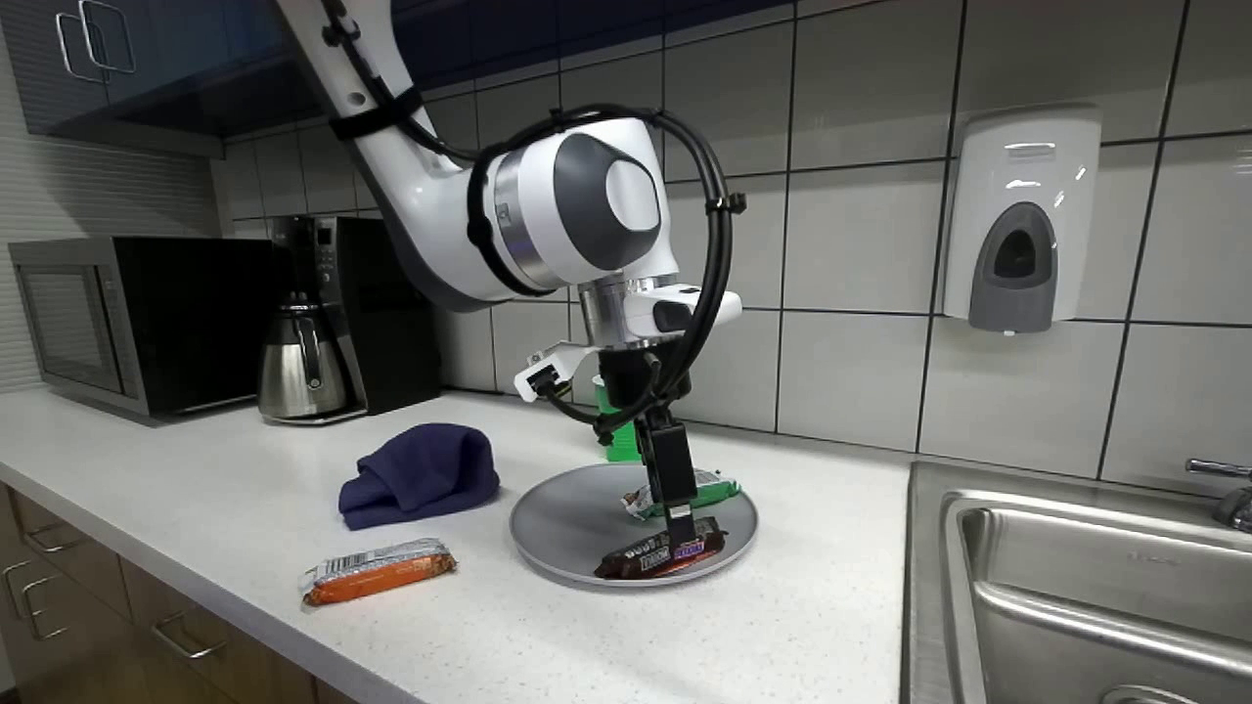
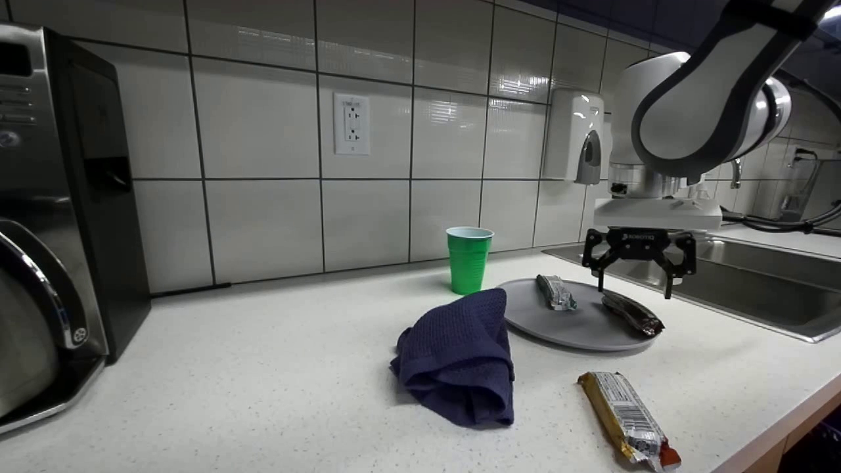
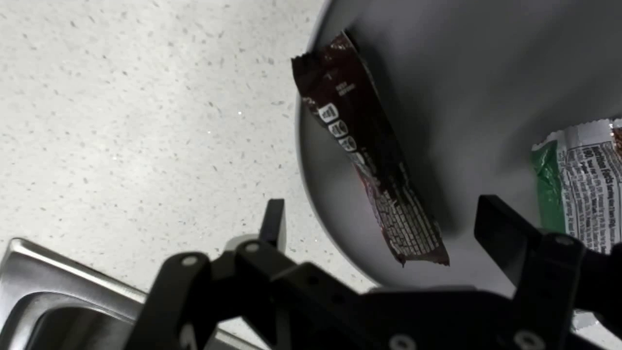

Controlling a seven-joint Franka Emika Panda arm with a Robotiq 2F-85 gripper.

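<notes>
1. Two fingers (image 3: 505, 236) of the pincer (image 2: 635, 291) stand spread, with the end of a brown wrapped bar (image 3: 376, 150) between them in the wrist view.
2. That bar lies on a gray plate (image 1: 567, 518), toward five o'clock in an exterior view.
3. A green-and-white bar (image 1: 714, 491) shares the plate, toward two o'clock.
4. Around the plate on the table (image 1: 782, 626): a green cup (image 1: 623, 447) at twelve, a navy cloth (image 1: 421, 474) between nine and ten, an orange-and-silver bar (image 1: 377, 572) between eight and nine.
</notes>
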